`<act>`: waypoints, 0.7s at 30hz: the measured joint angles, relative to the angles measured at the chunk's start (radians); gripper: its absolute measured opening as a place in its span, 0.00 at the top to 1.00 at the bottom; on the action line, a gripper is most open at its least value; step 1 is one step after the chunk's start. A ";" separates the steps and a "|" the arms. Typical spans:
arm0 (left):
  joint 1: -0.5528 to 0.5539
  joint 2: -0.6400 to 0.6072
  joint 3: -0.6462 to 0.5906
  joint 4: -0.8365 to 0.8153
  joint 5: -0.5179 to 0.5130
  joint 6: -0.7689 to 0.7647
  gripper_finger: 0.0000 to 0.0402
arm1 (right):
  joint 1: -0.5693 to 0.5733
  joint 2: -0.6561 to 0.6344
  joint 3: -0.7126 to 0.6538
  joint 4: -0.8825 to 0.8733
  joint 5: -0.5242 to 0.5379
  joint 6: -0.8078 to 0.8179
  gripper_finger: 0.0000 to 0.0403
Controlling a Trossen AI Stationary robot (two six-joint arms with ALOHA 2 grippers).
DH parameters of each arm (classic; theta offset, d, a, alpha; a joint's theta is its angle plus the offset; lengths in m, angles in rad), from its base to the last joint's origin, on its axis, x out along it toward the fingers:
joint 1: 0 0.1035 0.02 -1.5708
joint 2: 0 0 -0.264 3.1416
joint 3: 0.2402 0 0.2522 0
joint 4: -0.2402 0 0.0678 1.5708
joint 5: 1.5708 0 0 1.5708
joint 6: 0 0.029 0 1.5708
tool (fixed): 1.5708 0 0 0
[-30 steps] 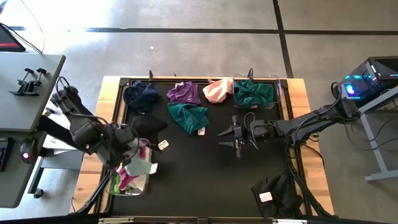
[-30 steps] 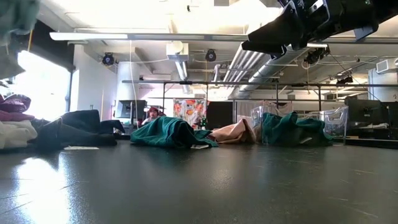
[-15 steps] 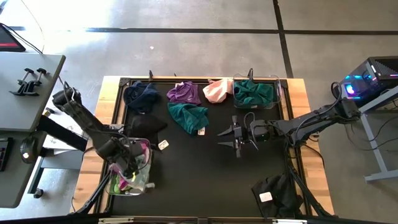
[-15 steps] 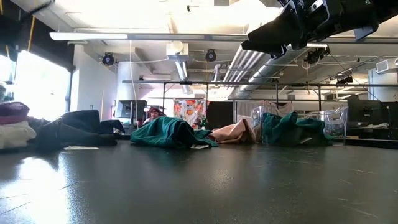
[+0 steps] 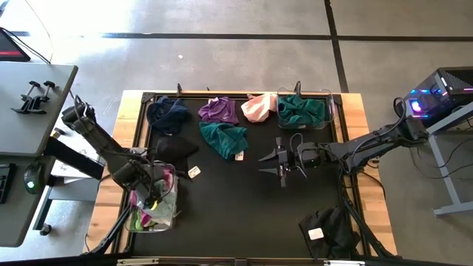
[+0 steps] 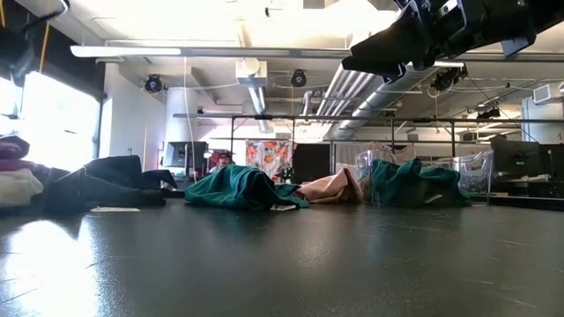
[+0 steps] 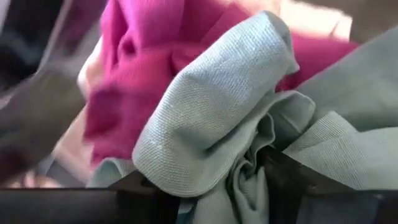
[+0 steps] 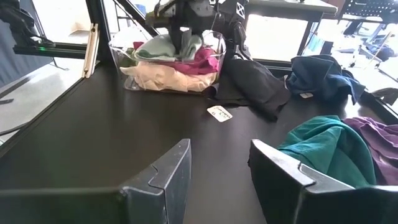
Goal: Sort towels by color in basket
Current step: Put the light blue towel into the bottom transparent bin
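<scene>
mint towel (image 7: pixel 236 118) lies directly under the left gripper (image 5: pixel 151 193), jaws parted, atop the near-left clear basket (image 8: pixel 127 53); the right gripper (image 8: pixel 217 180), open, waits mid-table.

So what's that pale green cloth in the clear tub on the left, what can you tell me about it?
The mint towel is a small, soft woven cloth, pale grey-green, crumpled into folds. It lies on top of the pile in the clear basket at the table's front left corner, resting on a magenta towel, with a cream one lower down. The left gripper is right down on it, its jaws at the cloth; whether they grip it cannot be told.
</scene>
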 joint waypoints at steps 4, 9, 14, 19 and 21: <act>-0.007 -0.018 0.099 -0.129 0.011 -0.058 0.60 | 0.000 0.000 0.000 0.000 0.000 0.007 0.61; -0.022 -0.019 0.183 -0.176 -0.005 -0.071 0.63 | 0.000 0.000 0.000 0.000 0.000 0.007 0.61; -0.024 0.014 0.178 -0.248 -0.025 -0.107 0.68 | 0.000 0.000 0.000 0.000 0.000 0.007 0.61; -0.023 0.050 0.094 -0.006 -0.069 -0.009 0.72 | 0.000 0.000 0.000 -0.008 0.000 -0.008 0.61; -0.020 0.068 0.042 0.129 -0.071 0.020 0.73 | 0.000 0.000 0.000 -0.008 0.000 -0.009 0.61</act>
